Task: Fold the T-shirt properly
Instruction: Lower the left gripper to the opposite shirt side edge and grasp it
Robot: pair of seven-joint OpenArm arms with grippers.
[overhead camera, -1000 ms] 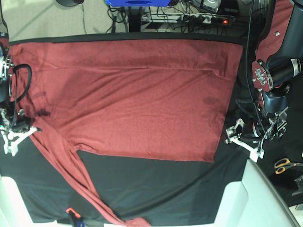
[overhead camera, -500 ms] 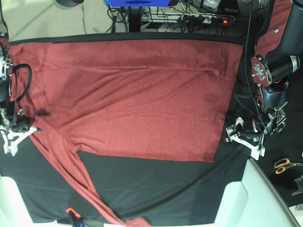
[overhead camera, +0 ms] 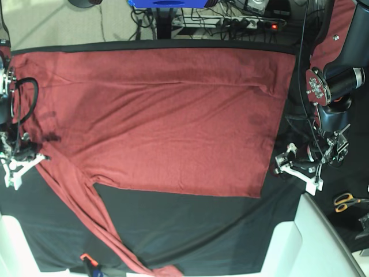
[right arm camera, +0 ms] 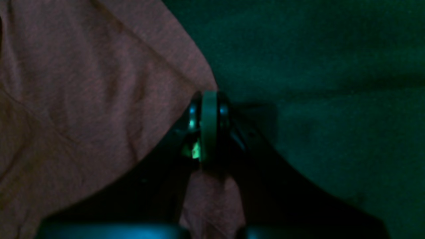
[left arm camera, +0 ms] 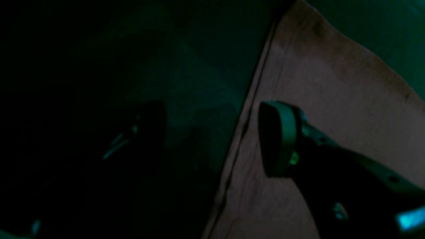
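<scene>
No writing is readable anywhere. The T-shirt lies flat on the black cloth, long side running left-right, one sleeve trailing toward the near edge. The right gripper is closed at the shirt's edge, seemingly pinching fabric; the left gripper gapes wide, empty, straddling the hem.

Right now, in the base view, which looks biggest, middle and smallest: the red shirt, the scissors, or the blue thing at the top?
1. Red shirt, by far the largest.
2. Blue thing, partly cut off by the frame.
3. Scissors, smallest.
</scene>
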